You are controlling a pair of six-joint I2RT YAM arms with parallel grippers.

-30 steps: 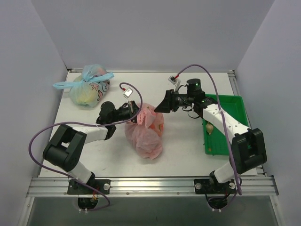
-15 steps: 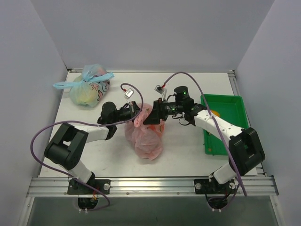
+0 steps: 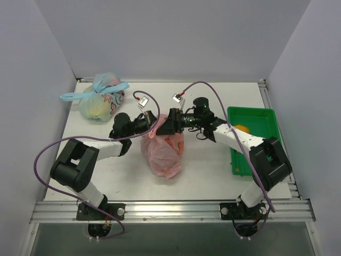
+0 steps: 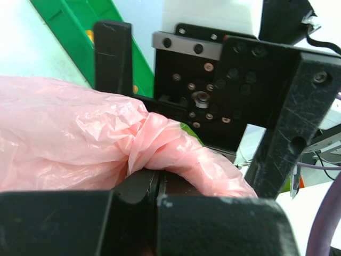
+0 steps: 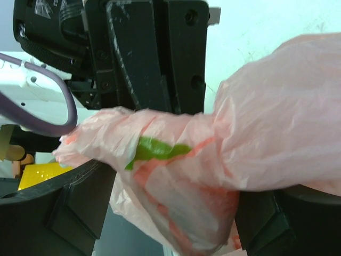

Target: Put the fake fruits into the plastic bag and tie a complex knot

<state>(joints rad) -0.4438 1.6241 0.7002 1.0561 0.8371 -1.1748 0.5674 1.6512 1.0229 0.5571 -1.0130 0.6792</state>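
Observation:
The pink plastic bag (image 3: 162, 152) with peach prints lies mid-table, its top raised between both grippers. My left gripper (image 3: 153, 126) is shut on a gathered, twisted strand of the bag (image 4: 160, 146), pinched at the jaws (image 4: 158, 178). My right gripper (image 3: 167, 125) faces it from the right, open. Its fingers (image 5: 58, 208) stand wide apart on either side of a loose fold of the bag (image 5: 181, 176). An orange fake fruit (image 3: 241, 128) lies in the green tray (image 3: 265, 118). Any fruits inside the bag are hidden. The knot is out of view behind the grippers.
A tied pale blue flower-printed bag (image 3: 100, 100) sits at the back left. The green tray stands at the right edge, also seen behind the right gripper in the left wrist view (image 4: 74, 32). Purple cables arc over both arms.
My right gripper shifted a little left at the bag's top and opened wide around a fold. The left gripper held its grip; the bag's top shifted slightly.

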